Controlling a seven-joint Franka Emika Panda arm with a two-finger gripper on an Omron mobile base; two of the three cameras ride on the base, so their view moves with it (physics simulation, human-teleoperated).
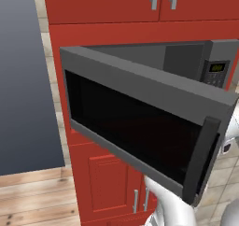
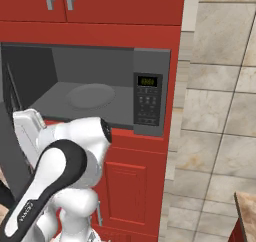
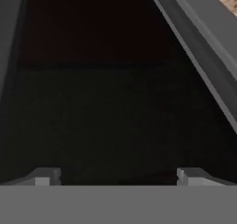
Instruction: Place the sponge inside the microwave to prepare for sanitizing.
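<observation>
The wide grey built-in microwave (image 2: 100, 93), set in the tall red cabinets (image 2: 135, 6), fills the centre of the right base view. Its dark-windowed grey door (image 1: 140, 127) is swung out across the middle of the left base view, but only partway, so the opening step looks unfinished. Inside, the round grey turntable (image 2: 91, 96) sits bare at centre left of the right base view, and the black keypad panel with green display (image 2: 148, 100) is just right of it. The small green sponge cannot be found in any view, so fetching and placing it seems to remain.

The white arm (image 2: 65, 171) rises at lower left of the right base view, bent toward the door. In the hand view the gripper (image 3: 118, 176) faces the dark door glass, its tips spread wide apart and holding nothing.
</observation>
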